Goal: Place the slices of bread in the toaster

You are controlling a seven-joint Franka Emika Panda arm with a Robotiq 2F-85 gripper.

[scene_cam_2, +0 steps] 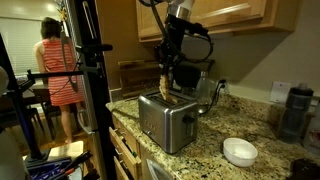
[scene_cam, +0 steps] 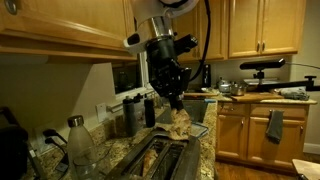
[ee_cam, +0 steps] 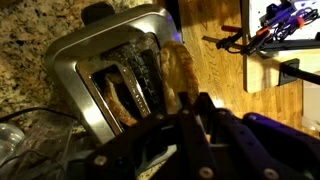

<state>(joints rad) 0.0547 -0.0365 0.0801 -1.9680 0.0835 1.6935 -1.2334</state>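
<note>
Our claw (scene_cam: 176, 102) is pinched tight on a slice of bread (ee_cam: 181, 75), just above the toaster (scene_cam_2: 165, 122). If we come down crooked, the slice could miss the slot (ee_cam: 148, 78) and bend or fall onto the worktop (scene_cam_2: 262, 128).

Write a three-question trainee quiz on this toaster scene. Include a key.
1. True or false: the gripper holds a slice over the toaster.
2. What sits on the counter near the toaster? A) white bowl B) red mug C) banana
3. Fill in: the toaster has ___ slots on top.
Key: 1 true; 2 A; 3 two.
</note>
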